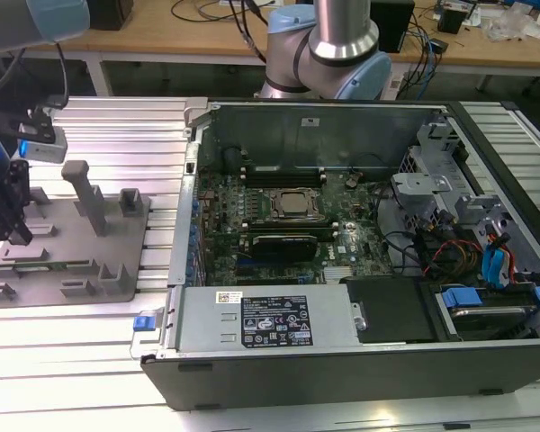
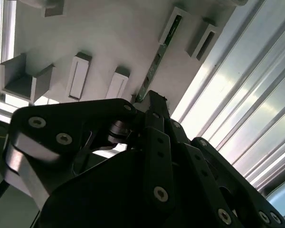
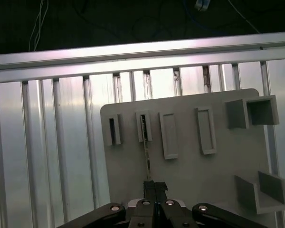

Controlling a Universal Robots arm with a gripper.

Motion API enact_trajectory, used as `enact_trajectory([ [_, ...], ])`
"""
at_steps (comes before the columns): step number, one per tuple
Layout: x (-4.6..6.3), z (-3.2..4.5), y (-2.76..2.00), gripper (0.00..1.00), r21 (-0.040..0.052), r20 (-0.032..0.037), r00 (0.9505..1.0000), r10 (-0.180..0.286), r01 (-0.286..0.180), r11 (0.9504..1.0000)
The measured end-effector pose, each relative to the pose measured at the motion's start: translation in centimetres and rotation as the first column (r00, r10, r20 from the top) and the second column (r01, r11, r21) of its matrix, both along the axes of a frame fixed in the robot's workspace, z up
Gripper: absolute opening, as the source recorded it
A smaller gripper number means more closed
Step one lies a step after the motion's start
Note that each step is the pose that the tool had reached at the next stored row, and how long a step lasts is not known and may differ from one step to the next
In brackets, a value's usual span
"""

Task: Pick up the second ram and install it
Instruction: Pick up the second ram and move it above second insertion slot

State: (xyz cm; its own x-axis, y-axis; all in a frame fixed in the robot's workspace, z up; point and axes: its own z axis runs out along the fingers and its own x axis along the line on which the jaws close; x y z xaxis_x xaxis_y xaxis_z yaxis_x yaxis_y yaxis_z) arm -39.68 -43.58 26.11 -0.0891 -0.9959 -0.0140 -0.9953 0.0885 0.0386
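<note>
Ribbed aluminium table [image 1: 99,135] carrying grey fixture plate [image 1: 72,243] on the exterior view's left and open computer case [image 1: 342,126] just beside it on the exterior view's right; wooden workbench [image 1: 207,40] with cables behind. Gripper [image 3: 155,184] low over the plate, jaws drawn together above the second ram [image 3: 146,152]. Second ram: thin green stick seen edge-on in both wrist views, far end seated in one narrow slot [image 3: 143,124] of the plate among a row of similar slots, near end hidden below the gripper.
</note>
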Motion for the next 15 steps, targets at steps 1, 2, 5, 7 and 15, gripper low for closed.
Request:
enact_trajectory([
  [1,0.0,-0.22,-0.04,0.08,-0.0001,0.0001,1.0,0.0,0.0,1.0],
  [2,-0.1,-0.48,-0.08,0.08,0.0,0.0003,1.0,0.0,0.0,1.0],
  [5,-0.1,-1.57,-0.17,0.08,-0.0001,0.0011,1.0,0.0,0.0,1.0],
  [7,-0.2,-2.32,-0.2,0.08,0.0,0.0019,1.0,0.0,0.0,1.0],
  [15,-0.3,-3.61,-0.2,0.08,0.0001,0.0025,0.9989,0.048,-0.048,0.9989],
])
